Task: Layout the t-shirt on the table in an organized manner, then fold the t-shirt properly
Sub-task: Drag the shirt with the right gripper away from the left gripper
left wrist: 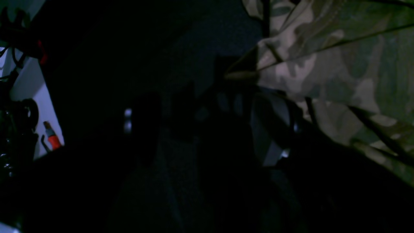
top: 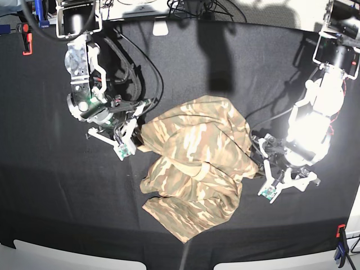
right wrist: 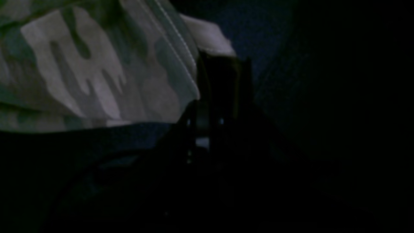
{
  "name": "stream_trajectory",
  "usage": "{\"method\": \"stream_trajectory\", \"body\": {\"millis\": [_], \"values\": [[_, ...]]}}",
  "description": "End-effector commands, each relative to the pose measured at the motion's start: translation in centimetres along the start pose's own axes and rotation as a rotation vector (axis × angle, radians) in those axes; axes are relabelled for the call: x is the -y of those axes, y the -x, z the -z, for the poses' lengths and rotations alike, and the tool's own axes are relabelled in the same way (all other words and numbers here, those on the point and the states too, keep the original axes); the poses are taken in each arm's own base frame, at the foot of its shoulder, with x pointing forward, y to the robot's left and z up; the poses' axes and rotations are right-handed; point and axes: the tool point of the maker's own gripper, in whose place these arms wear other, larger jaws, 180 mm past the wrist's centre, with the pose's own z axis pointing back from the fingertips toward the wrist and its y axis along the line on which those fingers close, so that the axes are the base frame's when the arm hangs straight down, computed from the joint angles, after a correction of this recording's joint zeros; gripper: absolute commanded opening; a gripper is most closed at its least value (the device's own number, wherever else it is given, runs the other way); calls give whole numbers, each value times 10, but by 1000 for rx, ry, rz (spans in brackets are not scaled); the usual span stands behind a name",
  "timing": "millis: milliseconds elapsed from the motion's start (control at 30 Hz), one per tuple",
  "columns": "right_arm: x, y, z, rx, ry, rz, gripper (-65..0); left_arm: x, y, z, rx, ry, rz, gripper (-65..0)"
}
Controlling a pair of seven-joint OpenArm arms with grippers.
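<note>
Camouflage t-shirt (top: 194, 169) lies crumpled in a heap mid-table (top: 56, 202), on the black cloth. Right gripper (top: 136, 139) sits at the shirt's edge on the base view's left, jaws closed on a stitched hem (right wrist: 181, 42) with a pale corner poking past the fingers. Left gripper (top: 260, 161) is at the opposite edge, jaws spread wide, fabric beside them, nothing clamped. No readable writing or labels anywhere. Red clamp (top: 25, 35) at the far table edge, blue clamp (top: 341, 247) at the near corner.

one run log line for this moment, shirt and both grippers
t-shirt: crumpled on table | right gripper: shut on t-shirt edge | left gripper: open beside t-shirt | phase: layout, not folded
</note>
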Motion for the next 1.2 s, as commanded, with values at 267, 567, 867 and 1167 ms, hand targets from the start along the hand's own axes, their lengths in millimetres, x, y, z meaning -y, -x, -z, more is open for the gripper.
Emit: {"method": "stream_trajectory", "body": {"millis": [267,567,867,1167], "values": [[84,24,-33,-101,187,-92,-650,-14,-16,-5,46,-36,0,-237],[204,50,-114,-131,483,60,-650,-12,-17,-5,49,-22,-10,-237],[312,64,-248,-76,810,225,-650,6,-25,-6,90,82,-85,-237],[358,47,-347,-25,980,228,-650,19,-31,-8,91,135,-120,-237]]}}
